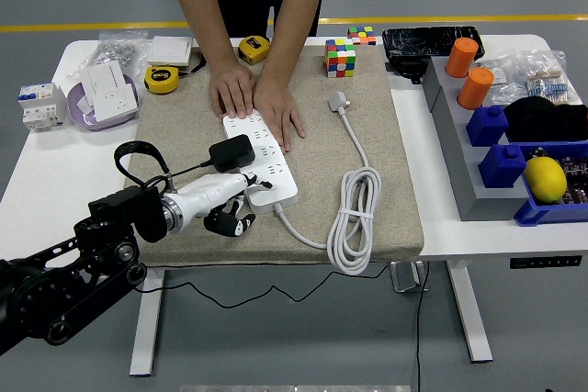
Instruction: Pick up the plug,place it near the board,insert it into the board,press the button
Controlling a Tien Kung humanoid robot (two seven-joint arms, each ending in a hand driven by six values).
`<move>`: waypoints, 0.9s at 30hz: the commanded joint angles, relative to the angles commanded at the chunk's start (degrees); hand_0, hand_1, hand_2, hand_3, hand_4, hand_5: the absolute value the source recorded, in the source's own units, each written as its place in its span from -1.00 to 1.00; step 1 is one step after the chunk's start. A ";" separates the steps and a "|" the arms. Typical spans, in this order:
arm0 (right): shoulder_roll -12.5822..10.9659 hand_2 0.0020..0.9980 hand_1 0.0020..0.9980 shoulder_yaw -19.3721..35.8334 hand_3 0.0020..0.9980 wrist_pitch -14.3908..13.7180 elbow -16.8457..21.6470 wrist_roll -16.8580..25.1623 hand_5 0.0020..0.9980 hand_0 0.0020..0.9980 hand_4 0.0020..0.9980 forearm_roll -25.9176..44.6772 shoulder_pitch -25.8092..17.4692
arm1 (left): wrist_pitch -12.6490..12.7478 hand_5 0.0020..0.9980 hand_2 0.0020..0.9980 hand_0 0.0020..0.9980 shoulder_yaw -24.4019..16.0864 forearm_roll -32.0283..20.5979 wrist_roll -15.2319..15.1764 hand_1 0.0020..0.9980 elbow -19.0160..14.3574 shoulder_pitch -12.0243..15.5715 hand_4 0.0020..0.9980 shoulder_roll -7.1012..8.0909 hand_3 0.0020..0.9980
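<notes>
A white power strip (266, 165) lies on the beige mat (276, 135), its white cord coiled at the right (354, 218). A black plug (231, 152) stands at the strip's left edge, its thin black wire trailing left. My left hand (234, 201) reaches in from the lower left, white fingers stretched over the strip's near end by its button (272, 186), the dark lower fingers curled beneath. It holds nothing. A person's two hands (257, 98) press down on the strip's far end. The right arm is out of view.
Two tape measures (163, 78), a purple dish with a socket (106, 98) and a breaker (37, 105) sit at the left. A Rubik's cube (340, 58) stands on the mat near its back edge. Orange cylinders (469, 71), blue bins (542, 181) and a lemon (544, 178) fill the right.
</notes>
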 joint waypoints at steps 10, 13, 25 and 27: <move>-0.09 0.49 0.58 0.25 0.57 -0.03 0.00 -0.15 0.50 0.87 1.00 -0.18 0.00 | 0.03 -1.00 -0.71 -0.75 0.17 0.49 0.04 -0.96 0.52 -0.68 0.04 -0.37 0.81; -0.08 0.49 0.58 0.21 0.57 -0.04 0.00 -0.10 0.50 0.87 1.00 -0.14 0.02 | -0.02 -1.00 -0.71 -0.75 0.41 0.67 0.07 -0.96 0.60 -0.76 0.04 -0.35 0.81; -0.05 0.49 0.58 0.24 0.57 -0.07 0.00 -0.07 0.50 0.87 1.00 -0.14 0.05 | -1.72 -1.00 -0.71 -0.75 0.92 0.97 0.80 -0.96 1.07 -1.10 0.04 -0.24 0.76; -0.03 0.49 0.58 0.28 0.57 -0.09 0.00 -0.07 0.50 0.87 1.00 -0.15 0.10 | -2.41 -1.00 -0.71 -0.75 1.01 1.01 1.14 -0.96 1.32 -1.26 0.05 -0.30 0.75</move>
